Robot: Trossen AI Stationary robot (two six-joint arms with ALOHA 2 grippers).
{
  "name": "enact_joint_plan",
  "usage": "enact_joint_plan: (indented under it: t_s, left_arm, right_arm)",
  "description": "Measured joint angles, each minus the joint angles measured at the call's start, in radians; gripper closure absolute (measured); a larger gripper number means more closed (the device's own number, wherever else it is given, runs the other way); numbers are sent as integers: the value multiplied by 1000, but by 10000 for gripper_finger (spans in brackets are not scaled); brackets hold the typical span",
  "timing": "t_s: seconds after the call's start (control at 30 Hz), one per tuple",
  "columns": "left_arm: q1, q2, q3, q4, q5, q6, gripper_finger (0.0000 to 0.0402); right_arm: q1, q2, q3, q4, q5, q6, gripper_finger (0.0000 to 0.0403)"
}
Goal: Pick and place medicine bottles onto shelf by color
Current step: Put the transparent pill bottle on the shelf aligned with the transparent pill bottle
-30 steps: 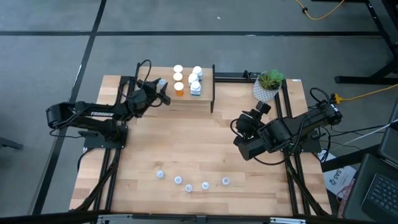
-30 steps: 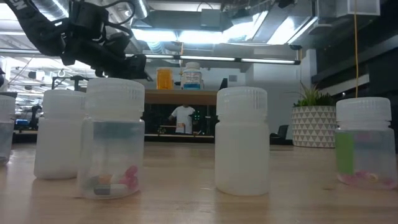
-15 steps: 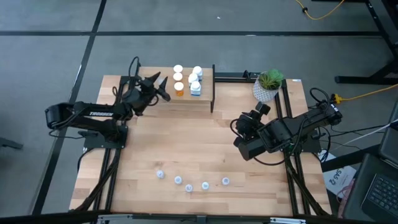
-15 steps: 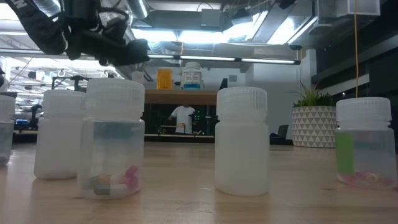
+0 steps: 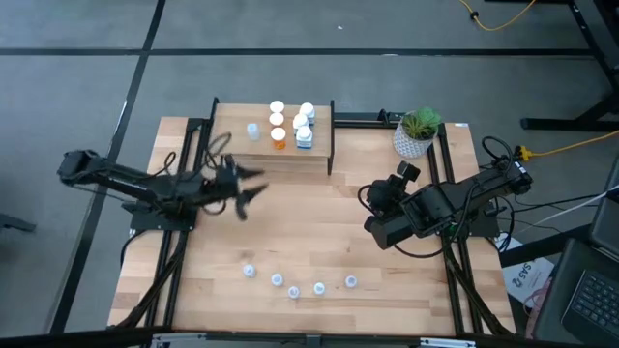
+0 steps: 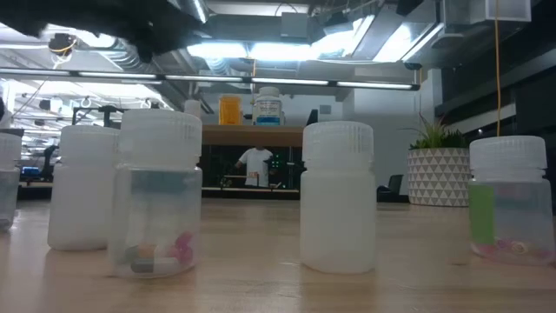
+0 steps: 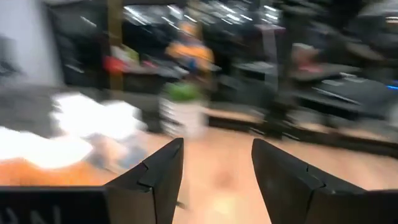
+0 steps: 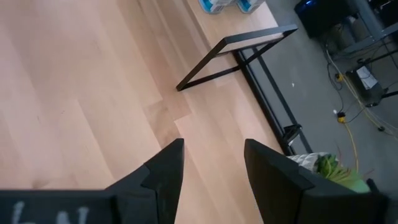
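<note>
Pale-blue vials (image 5: 293,283) wait in a row on the worktop (image 5: 309,232), well away from the shelf (image 5: 290,145), where orange and white bottles (image 5: 290,124) already stand. Our left end effector (image 5: 244,188) hangs near the shelf with its fingers apart and nothing in them. Our right end effector (image 8: 211,168) waits beside the shelf, fingers apart too. We should come straight down over one vial and squeeze gently.
</note>
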Motion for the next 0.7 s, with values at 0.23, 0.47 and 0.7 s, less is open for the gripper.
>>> enact_joint_plan:
  t_s: [0.23, 0.47, 0.7]
  left_arm:
    - [-342, -56, 0, -226, 281, -216, 218]
    - [-567, 132, 28, -192, 94, -206, 218]
    - [-566, 393, 294, -497, 38, -158, 218]
  right_arm:
    - [0, 0, 0, 1, -9, 6, 231]
    - [0, 0, 0, 9, -10, 52, 231]
    - [-2, 0, 0, 41, -82, 54, 231]
